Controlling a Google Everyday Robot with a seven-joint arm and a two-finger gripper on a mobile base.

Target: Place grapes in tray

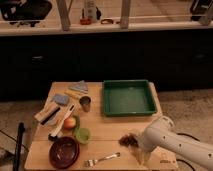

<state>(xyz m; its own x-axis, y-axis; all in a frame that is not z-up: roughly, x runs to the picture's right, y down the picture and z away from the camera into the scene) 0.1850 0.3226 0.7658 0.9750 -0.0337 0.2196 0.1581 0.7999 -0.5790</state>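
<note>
The grapes (129, 140), a small dark reddish-brown lumpy bunch, lie on the wooden table (107, 125) near its front right. The green tray (128, 97) stands at the back right of the table and holds nothing that I can see. My white arm comes in from the lower right. Its gripper (140, 143) is right beside the grapes on their right, mostly hidden behind the white wrist.
A dark red bowl (64, 151), a fork (102, 159), a small green cup (82, 134), an orange-red fruit (69, 122), a metal cup (85, 103), brushes and sponges (61, 99) lie on the left half. A dark counter stands behind.
</note>
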